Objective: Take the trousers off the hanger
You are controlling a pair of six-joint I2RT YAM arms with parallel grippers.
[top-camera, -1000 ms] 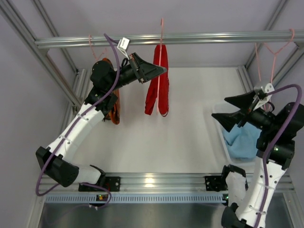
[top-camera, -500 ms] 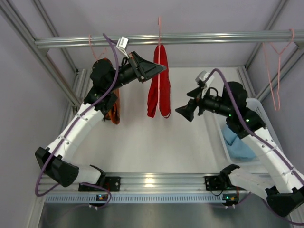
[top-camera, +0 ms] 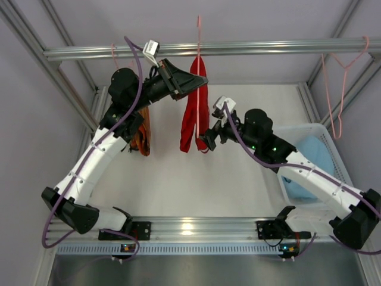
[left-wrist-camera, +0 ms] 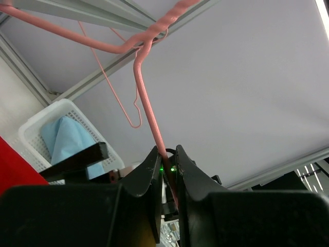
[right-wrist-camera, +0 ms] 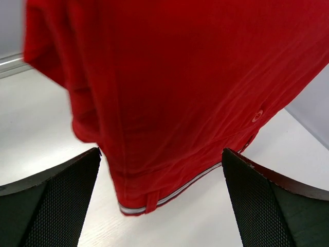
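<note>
While your left gripper (left-wrist-camera: 167,154) clamps the pink hanger (left-wrist-camera: 146,103), your right gripper (right-wrist-camera: 160,154) sits wide apart, closely facing the red trousers (right-wrist-camera: 154,77).

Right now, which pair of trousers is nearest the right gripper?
The red pair in the middle, just before the right gripper. The orange pair hangs further left; the blue pair lies in the basket.

Red trousers (top-camera: 196,110) hang from a pink hanger (top-camera: 199,33) on the rail (top-camera: 268,46) at twelve o'clock. The left pincer (top-camera: 204,84) meets their top from nine o'clock; the right pincer (top-camera: 206,142) sits just beside their hem at three. Orange patterned trousers (top-camera: 141,136) hang at nine, and light blue trousers (top-camera: 318,152) lie in a white basket (top-camera: 303,127) at four.
</note>
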